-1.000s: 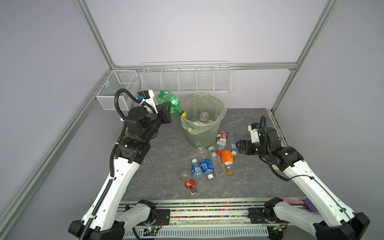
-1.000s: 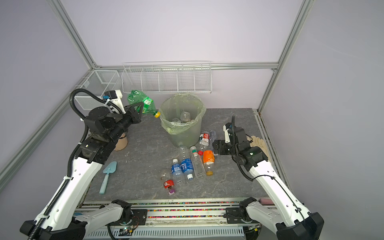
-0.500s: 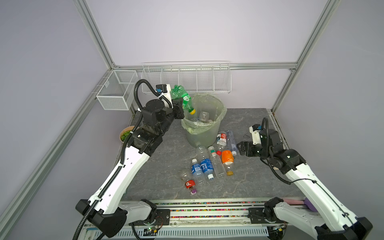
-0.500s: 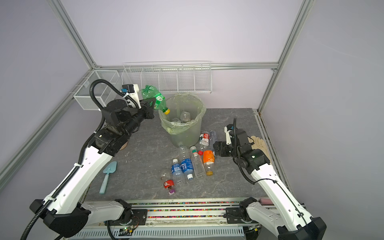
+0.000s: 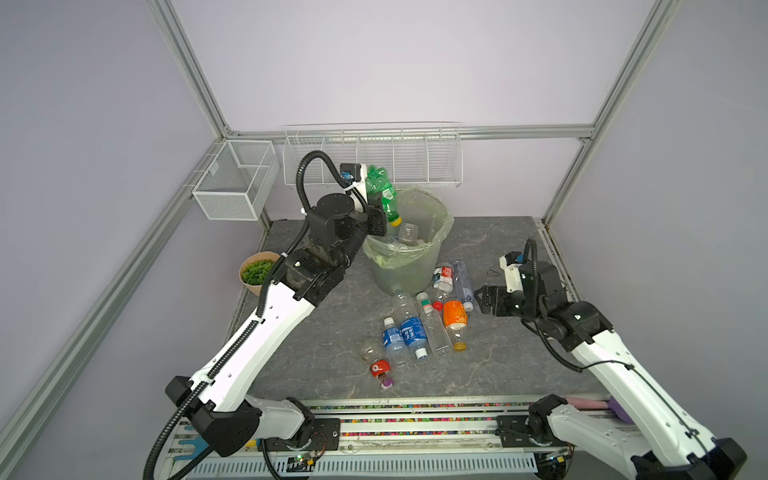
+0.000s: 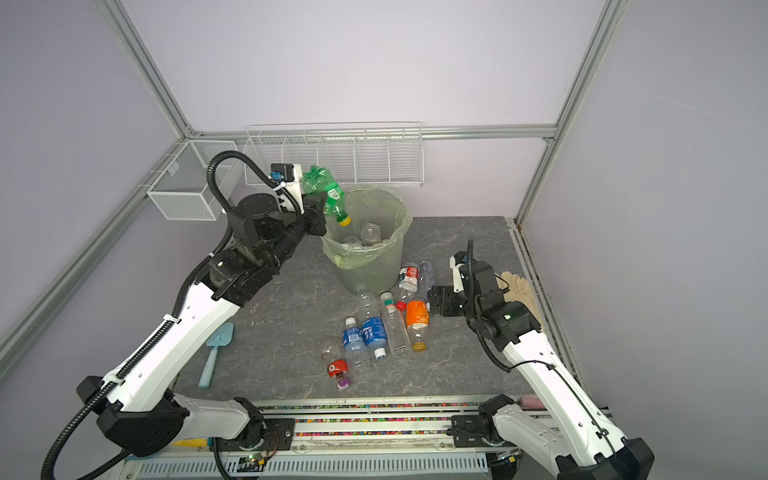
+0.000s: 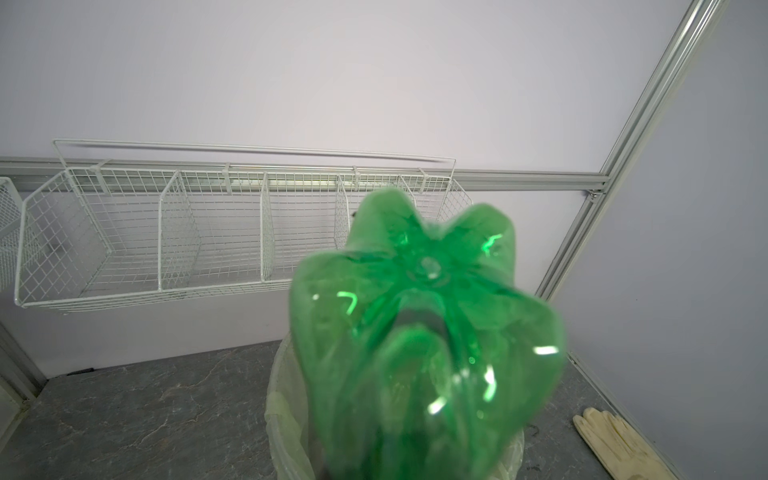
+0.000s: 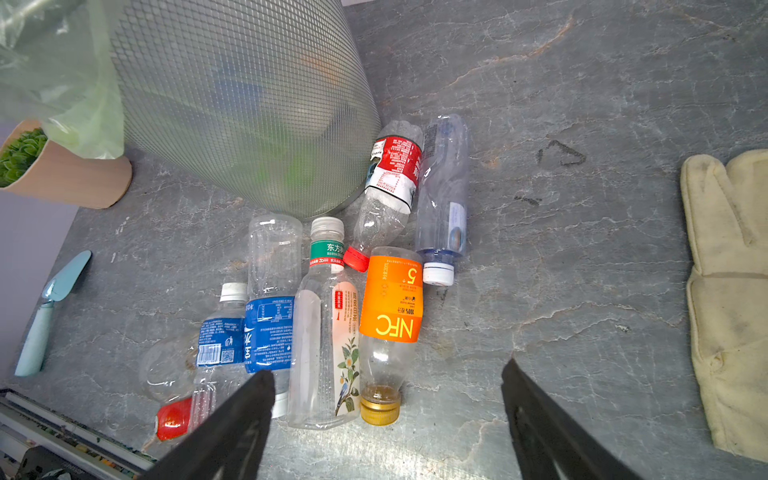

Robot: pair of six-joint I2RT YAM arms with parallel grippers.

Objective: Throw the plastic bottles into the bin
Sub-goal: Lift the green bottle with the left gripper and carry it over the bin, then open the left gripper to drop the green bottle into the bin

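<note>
1. At the far left, a white mesh basket (image 5: pixel 232 187) is fixed to the side rail. A long white wire basket (image 5: pixel 374 160) with several compartments is hung on the back rail.
2. On the grey marbled worktop (image 5: pixel 324 340), a tan plant pot (image 5: pixel 257 272) with green leaves is placed near the left edge. In a top view, a pale blue trowel (image 6: pixel 216 349) is seen lying flat, nearer to the front.
3. The left hand (image 5: pixel 377 210) is raised beside the left rim of the bin and is pinching the green bottle (image 5: pixel 383 192) at its middle part. The bottle is tilted with its base up, and its yellow cap (image 5: pixel 395 220) is pointed down over the opening of the bin. In the left wrist view, much of the picture is filled by the blurred base.
4. The bin (image 5: pixel 409 270), lined with a pale green bag, is stood at the back middle of the worktop. Some clear bottles (image 5: pixel 407 233) are seen inside it.
5. In front of the bin, more bottles are lying on the worktop, close together: two blue-labelled bottles (image 5: pixel 409 332), a tea bottle (image 5: pixel 434 328), an orange-labelled bottle (image 5: pixel 455 320) and a red-labelled bottle (image 5: pixel 444 275). A small purple-capped bottle (image 5: pixel 380 368) is lying nearest to the front.
6. The right hand (image 5: pixel 482 300) is spread wide, just beside the orange-labelled bottle.
7. A cream glove (image 6: pixel 517 286) is laid near the right edge.
</note>
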